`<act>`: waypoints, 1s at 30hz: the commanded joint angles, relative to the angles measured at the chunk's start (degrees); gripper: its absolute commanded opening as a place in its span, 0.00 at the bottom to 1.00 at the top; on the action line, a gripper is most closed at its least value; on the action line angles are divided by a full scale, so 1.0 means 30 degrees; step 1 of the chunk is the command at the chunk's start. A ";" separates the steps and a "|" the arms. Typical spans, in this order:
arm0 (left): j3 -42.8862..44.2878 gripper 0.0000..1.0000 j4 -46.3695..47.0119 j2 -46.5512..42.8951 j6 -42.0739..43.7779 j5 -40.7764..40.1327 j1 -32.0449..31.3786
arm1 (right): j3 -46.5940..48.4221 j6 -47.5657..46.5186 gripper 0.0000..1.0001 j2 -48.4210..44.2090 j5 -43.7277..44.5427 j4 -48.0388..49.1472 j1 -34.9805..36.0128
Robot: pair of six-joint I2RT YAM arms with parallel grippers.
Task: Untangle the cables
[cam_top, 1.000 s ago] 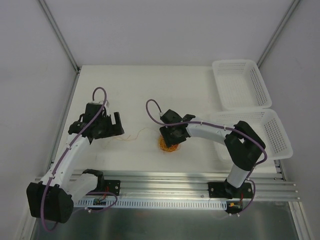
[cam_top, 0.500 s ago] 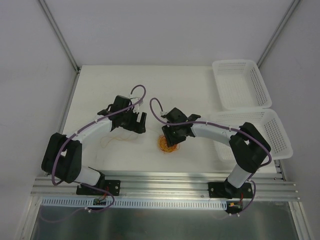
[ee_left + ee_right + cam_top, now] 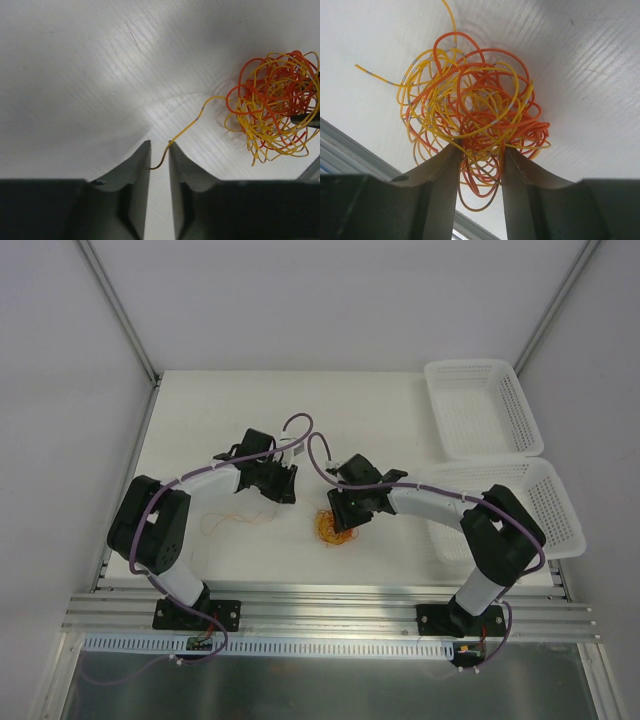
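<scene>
The cables (image 3: 333, 530) lie as a red-orange and yellow tangle at the table's middle. My right gripper (image 3: 345, 515) is down on its far side. In the right wrist view the tangle (image 3: 470, 100) fills the centre, and that gripper (image 3: 480, 150) is partly open with several loose loops between its fingers. A single yellow strand (image 3: 187, 127) runs out of the tangle (image 3: 272, 100) toward my left gripper (image 3: 159, 145). Its jaws stand a narrow gap apart with the strand's end between them. From above, the left gripper (image 3: 285, 490) sits just left of the tangle.
A separate thin cable (image 3: 225, 520) curls on the table under the left arm. Two white mesh baskets, one at the back (image 3: 480, 405) and one nearer (image 3: 555, 505), stand at the right. A metal rail (image 3: 330, 605) runs along the near edge.
The left arm swung right to the tangle's loose strand, and its jaws went from wide to nearly closed. The right jaws narrowed a little around the tangle.
</scene>
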 commanded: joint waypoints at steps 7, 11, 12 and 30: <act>0.0893 0.00 0.0268 -0.1601 -0.0837 -0.0610 0.0647 | -0.1175 0.0457 0.23 -0.1753 0.0021 0.0534 -0.0580; 0.1713 0.00 -0.0697 -0.3065 -0.3297 -0.2364 0.3281 | -0.2025 0.0661 0.06 -0.2514 0.0403 0.0271 -0.0991; 0.1889 0.00 -0.0990 -0.3736 -0.4055 -0.4022 0.3809 | -0.2171 0.0691 0.05 -0.2893 0.0491 0.0183 -0.1079; 0.4118 0.00 -0.5007 -0.7138 -0.9128 -0.1698 0.7741 | 0.1485 0.0867 0.65 -0.4301 0.0229 -0.1312 -0.1578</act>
